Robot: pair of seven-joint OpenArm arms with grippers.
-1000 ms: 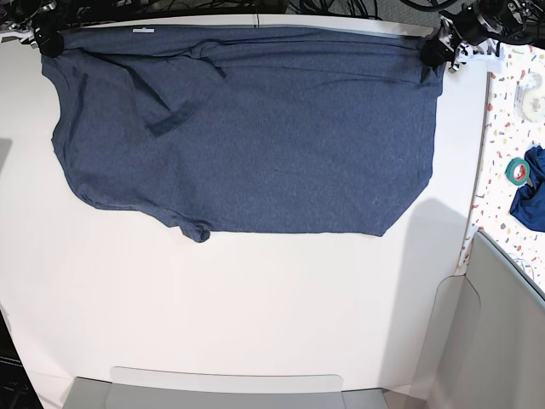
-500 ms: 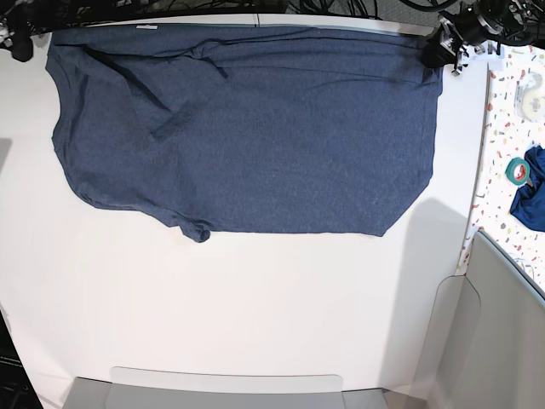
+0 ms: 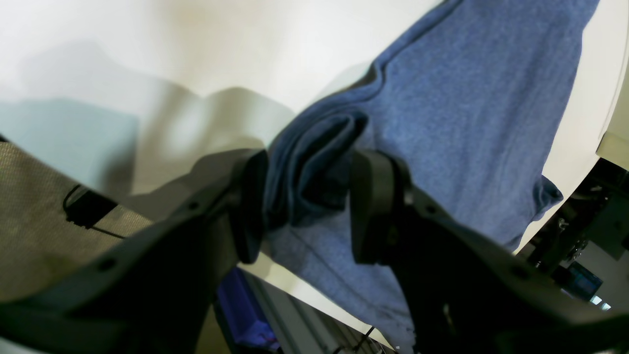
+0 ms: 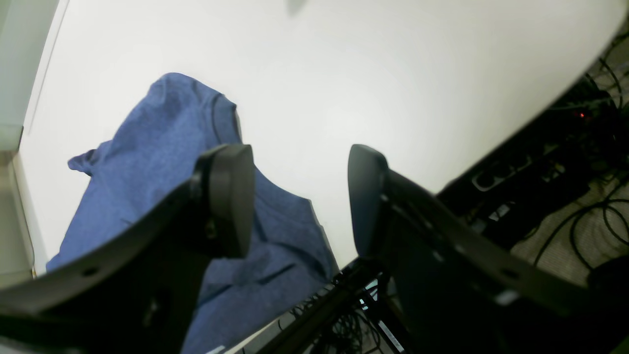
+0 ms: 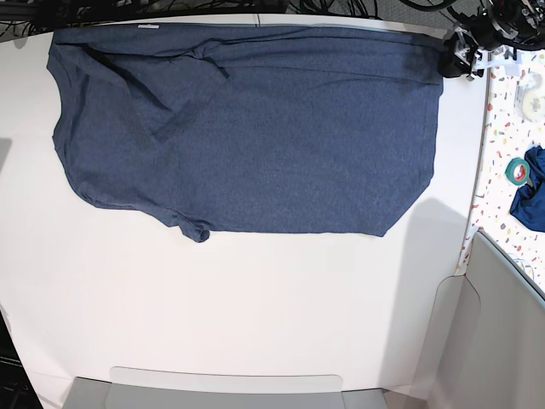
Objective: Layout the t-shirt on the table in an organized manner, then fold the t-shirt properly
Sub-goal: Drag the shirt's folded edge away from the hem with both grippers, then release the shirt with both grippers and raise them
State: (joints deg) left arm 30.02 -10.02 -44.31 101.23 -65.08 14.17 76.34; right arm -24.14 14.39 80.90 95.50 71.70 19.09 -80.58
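The t-shirt (image 5: 247, 128) is lying spread across the far half of the white worktop (image 5: 255, 315), plain side up, its long axis running left to right along the far edge, with the neck and sleeve end at the left and the straighter hem end at the right. Starting at the left: a diagonal crease and a folded-over strip are sitting in the cloth near the far-left corner, and a little bump is curling at the near-left edge, so the layout is looking mostly flat but not quite tidy. The right pincer (image 4: 300, 196) is out of the base view, and its own camera is showing the jaws standing apart with nothing between them, bare worktop behind and the shirt lying below and to the left of it. Moving right, the broad middle of the shirt is lying smooth. At the far-right corner the left pincer (image 5: 451, 60) is sitting right at the shirt's corner; its wrist view is showing the jaws spread with a bunched fold of the cloth (image 3: 314, 167) lying loose between the pads, not squeezed. So the left arm is the nearer one, already on the cloth, while the right one is hanging clear off the far-left end. My read: any fold is going to turn on that left-right axis, with both corners needing a fresh pinch first.
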